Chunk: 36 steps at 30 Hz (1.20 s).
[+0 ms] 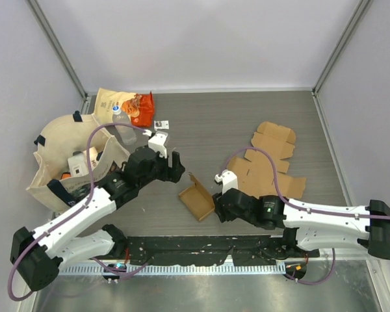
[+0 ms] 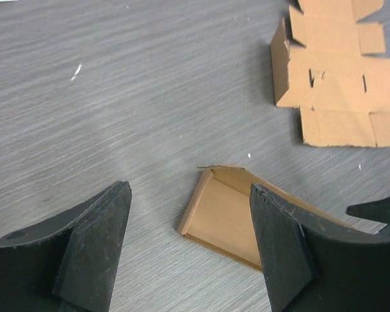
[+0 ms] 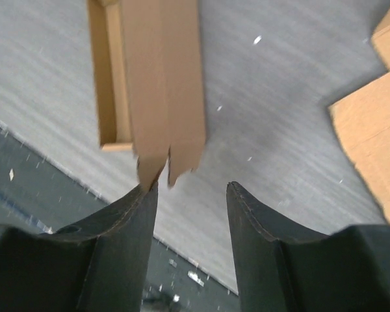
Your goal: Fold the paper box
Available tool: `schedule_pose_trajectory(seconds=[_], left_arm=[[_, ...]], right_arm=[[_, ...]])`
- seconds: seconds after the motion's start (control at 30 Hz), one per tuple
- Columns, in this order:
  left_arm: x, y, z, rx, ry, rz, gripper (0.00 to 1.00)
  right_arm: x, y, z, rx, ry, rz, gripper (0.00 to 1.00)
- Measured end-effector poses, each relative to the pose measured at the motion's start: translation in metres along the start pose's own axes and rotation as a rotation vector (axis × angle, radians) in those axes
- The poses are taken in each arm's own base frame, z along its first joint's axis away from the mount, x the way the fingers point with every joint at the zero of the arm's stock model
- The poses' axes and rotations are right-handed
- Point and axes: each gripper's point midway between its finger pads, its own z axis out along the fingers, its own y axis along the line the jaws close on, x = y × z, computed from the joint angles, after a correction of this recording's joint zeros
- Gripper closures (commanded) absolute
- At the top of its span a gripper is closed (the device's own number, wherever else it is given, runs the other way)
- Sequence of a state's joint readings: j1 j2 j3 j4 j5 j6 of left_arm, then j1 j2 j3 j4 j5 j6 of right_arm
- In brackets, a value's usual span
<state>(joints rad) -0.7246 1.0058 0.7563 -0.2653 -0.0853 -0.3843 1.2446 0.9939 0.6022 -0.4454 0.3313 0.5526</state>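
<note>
Half-folded paper box sits loose on desk near the flat blanks, left pincer & right pincer both open, gripping nothing (right one btwn box & blanks), so a finger nudging its raised flap could skid it or let walls spring flat.

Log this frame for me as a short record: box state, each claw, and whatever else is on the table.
box: paper box, partly folded, one long flap standing, between the arms
left claw: open, empty, just short of the box
right claw: open, empty, flap end near one fingertip
spare stock: flat cardboard blanks, right of the box
clutter: tote bag, snack bag, far left
</note>
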Motion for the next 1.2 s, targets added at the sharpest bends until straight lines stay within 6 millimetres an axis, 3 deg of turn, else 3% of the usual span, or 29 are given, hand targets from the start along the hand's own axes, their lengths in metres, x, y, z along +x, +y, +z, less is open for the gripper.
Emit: schedule_pose_trajectory(seconds=[0.1, 0.13, 0.23, 0.27, 0.3, 0.47, 0.57, 0.63, 0.77, 0.93, 1.2], left_arm=[[-0.007, 0.003, -0.011, -0.009, -0.058, -0.030, 0.25], [-0.006, 0.004, -0.015, -0.012, -0.072, -0.039, 0.26], [0.004, 0.009, -0.019, -0.014, -0.089, -0.083, 0.26], [0.008, 0.010, -0.019, -0.014, -0.087, -0.094, 0.26], [0.012, 0.011, -0.019, -0.016, -0.081, -0.104, 0.26], [0.018, 0.014, -0.017, -0.036, -0.074, -0.148, 0.26], [0.018, 0.015, -0.016, -0.045, -0.077, -0.163, 0.20], [0.020, 0.019, -0.013, -0.059, -0.061, -0.164, 0.16], [0.025, 0.028, 0.003, -0.098, 0.089, -0.139, 0.17], [0.020, 0.036, 0.016, -0.066, 0.186, -0.029, 0.18], [0.043, 0.042, 0.034, -0.013, 0.296, 0.129, 0.30]], right_arm=[[-0.011, -0.011, 0.013, 0.085, -0.053, -0.013, 0.65], [-0.014, -0.015, 0.018, 0.116, -0.062, -0.026, 0.78], [-0.022, -0.031, 0.030, 0.202, -0.081, -0.104, 0.87], [-0.026, -0.033, 0.031, 0.200, -0.082, -0.132, 0.97], [-0.030, -0.034, 0.032, 0.194, -0.085, -0.169, 0.99], [-0.075, -0.049, 0.038, 0.182, -0.123, -0.300, 0.99], [-0.105, -0.072, 0.042, 0.164, -0.173, -0.329, 0.99], [-0.115, -0.086, 0.046, 0.137, -0.183, -0.351, 0.99], [-0.117, -0.105, 0.064, 0.076, -0.110, -0.427, 0.99], [-0.115, -0.103, 0.077, -0.057, -0.031, -0.539, 0.99], [-0.137, -0.097, 0.076, -0.199, -0.037, -0.636, 0.99]])
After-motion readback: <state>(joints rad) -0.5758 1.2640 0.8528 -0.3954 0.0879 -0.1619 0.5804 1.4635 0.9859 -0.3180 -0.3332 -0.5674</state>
